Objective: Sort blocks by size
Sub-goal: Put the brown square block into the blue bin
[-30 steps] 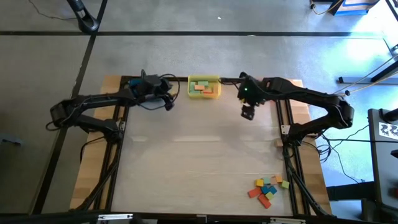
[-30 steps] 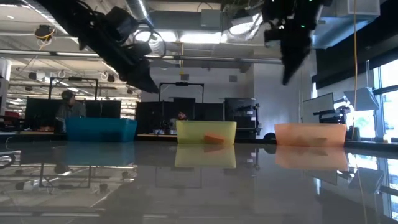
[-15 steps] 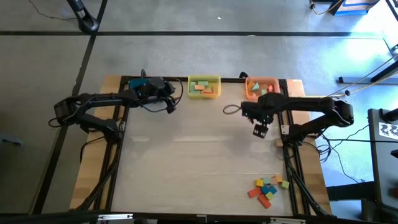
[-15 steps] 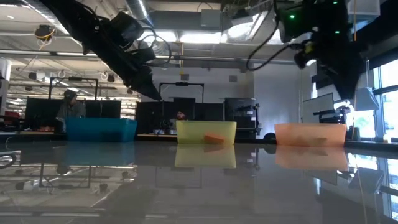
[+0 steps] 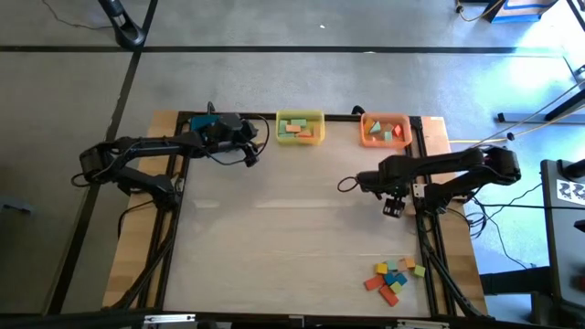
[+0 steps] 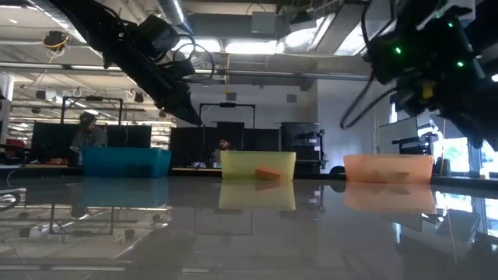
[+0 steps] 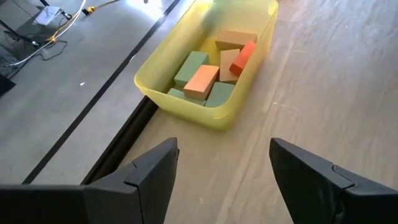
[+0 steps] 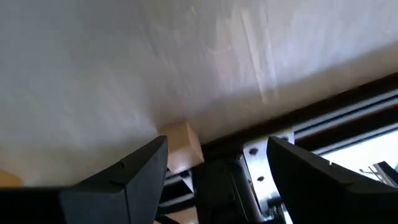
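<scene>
A pile of small coloured blocks (image 5: 395,277) lies on the table near its near right corner. More blocks lie in the yellow bin (image 5: 300,128) (image 7: 211,62) and the orange bin (image 5: 385,130) at the far edge. My left gripper (image 5: 249,148) (image 7: 221,171) hovers open and empty just left of the yellow bin, in front of the blue bin (image 6: 126,162). My right gripper (image 5: 393,208) (image 8: 217,168) hangs open and empty over the table's right edge, pointing steeply down, well short of the pile.
The three bins stand in a row along the far edge; the orange bin (image 6: 387,167) is rightmost. A tan wooden piece (image 8: 183,149) and the dark frame rail sit at the table's right edge under my right gripper. A person sits in the room behind the table.
My right gripper has swung from between the yellow and orange bins toward the table's right and near edges, sinking and tipping to point more steeply down. It stays open and empty.
</scene>
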